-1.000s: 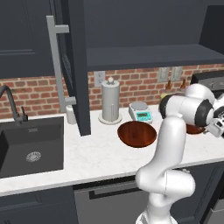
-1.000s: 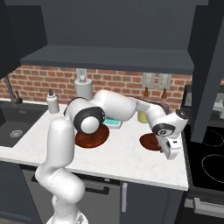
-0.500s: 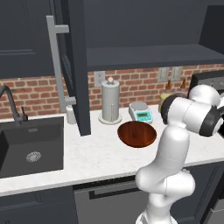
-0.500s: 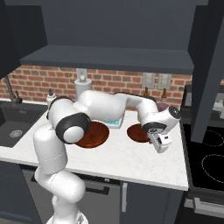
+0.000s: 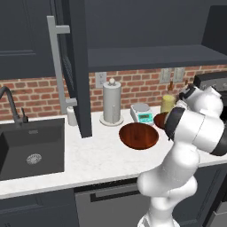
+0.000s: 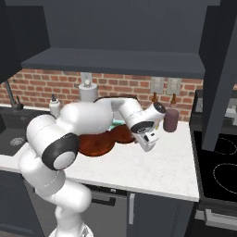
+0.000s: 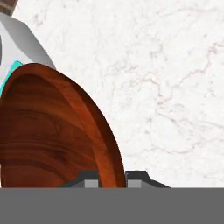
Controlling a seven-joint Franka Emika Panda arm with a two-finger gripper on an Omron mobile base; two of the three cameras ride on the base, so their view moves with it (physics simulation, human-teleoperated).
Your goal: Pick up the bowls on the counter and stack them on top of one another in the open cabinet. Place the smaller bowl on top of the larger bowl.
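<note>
The white arm with dark joints is reaching forward and bending down low over the white speckled worktop (image 6: 152, 162). Its pincer (image 7: 112, 178) is straddling the rim of a glossy reddish-brown wooden bowl (image 7: 52, 135), one finger on each side.

From the left base view the arm's elbow covers most of the smaller bowl (image 5: 160, 119); we see just a sliver of rim. From the right base view the forearm hides the back of the larger bowl (image 6: 95, 144) and most of the scale (image 6: 114, 123). In the hand view the smaller bowl (image 7: 52, 135) runs off the left edge, and its rim sits between the fingertips (image 7: 89, 180); the tips are cropped at the bottom, so we can't confirm contact. The sink (image 5: 31, 150) is cut by the left edge.
</note>
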